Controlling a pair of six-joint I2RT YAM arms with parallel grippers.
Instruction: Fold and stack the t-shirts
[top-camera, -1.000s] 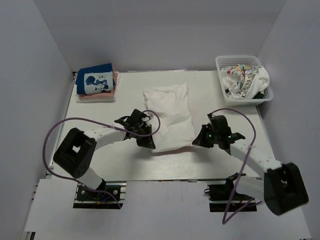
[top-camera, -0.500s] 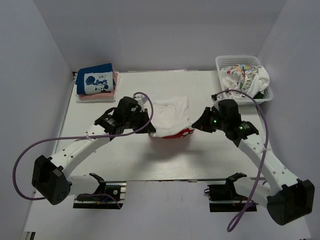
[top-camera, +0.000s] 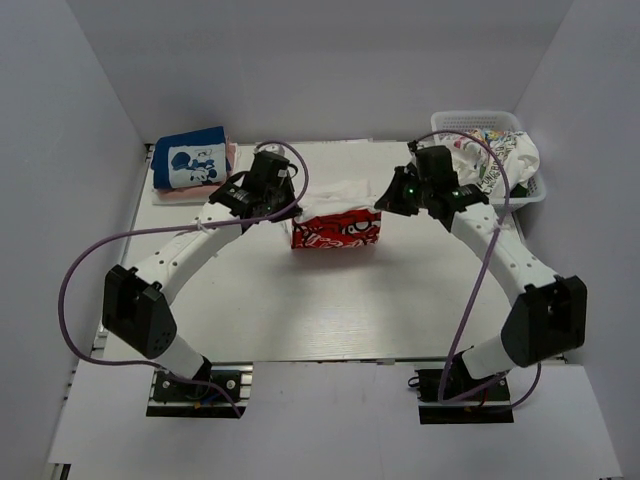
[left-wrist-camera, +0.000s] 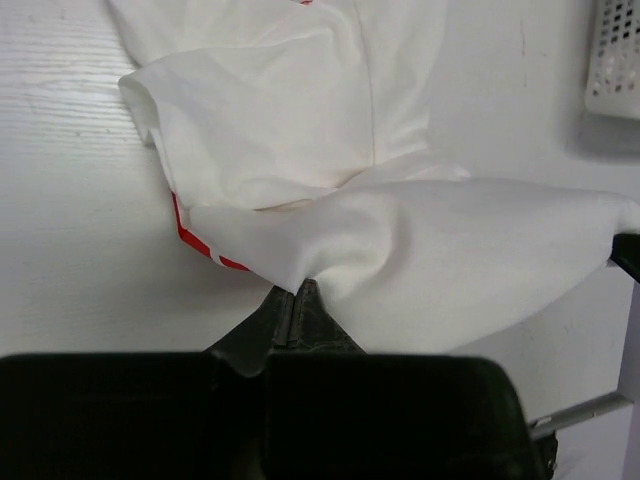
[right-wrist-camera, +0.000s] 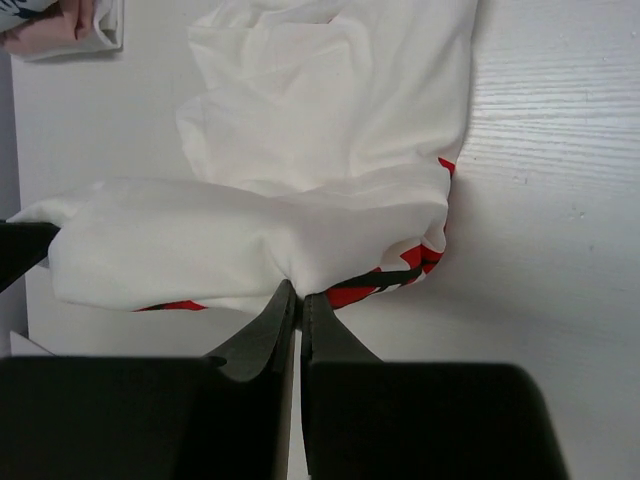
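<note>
Left arm (top-camera: 185, 262) and right arm (top-camera: 505, 258) are showing white links, black joints; purple cables (top-camera: 63, 292) are looping off both; green lights (top-camera: 410, 187) are glowing on right one.

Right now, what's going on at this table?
Both arms are mid-fold on a large white cloth t-shirt with a red print. The left gripper and the right gripper each pinch one end of its edge, holding it up off the white table with the print facing out. A folded blue shirt with a cartoon-mouse panel sits at the far left. The white plastic mesh basket at the far right holds more crumpled shirts.
</note>
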